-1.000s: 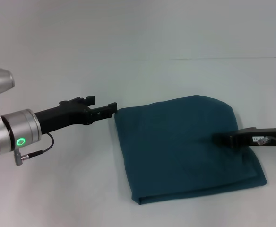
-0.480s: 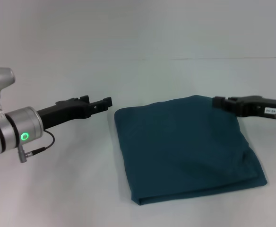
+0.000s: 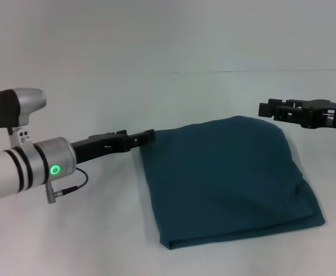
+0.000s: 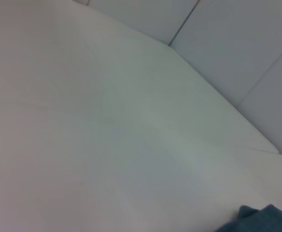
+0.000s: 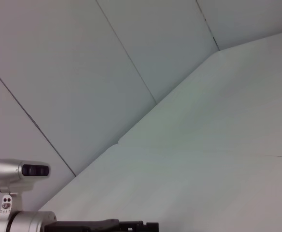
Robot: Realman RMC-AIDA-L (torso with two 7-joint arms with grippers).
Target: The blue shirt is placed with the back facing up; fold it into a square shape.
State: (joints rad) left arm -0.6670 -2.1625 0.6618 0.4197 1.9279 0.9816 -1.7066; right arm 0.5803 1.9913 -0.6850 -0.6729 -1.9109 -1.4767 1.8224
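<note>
The blue shirt (image 3: 225, 178) lies folded into a rough square on the white table, plain side up, right of centre in the head view. My left gripper (image 3: 149, 136) reaches in from the left, and its tip meets the shirt's far left corner. A small piece of that corner (image 4: 259, 220) shows at the edge of the left wrist view. My right gripper (image 3: 262, 108) hangs in the air above and behind the shirt's far right corner, apart from the cloth. The right wrist view shows the left arm (image 5: 20, 179) and the left gripper (image 5: 131, 225), but no shirt.
The white table (image 3: 70, 241) extends to the left of and in front of the shirt. A pale wall (image 3: 168, 34) rises behind the table's far edge.
My left gripper has moved right and a little lower at the shirt's far left corner. My right gripper has lifted off the shirt's right side and now hangs higher.
</note>
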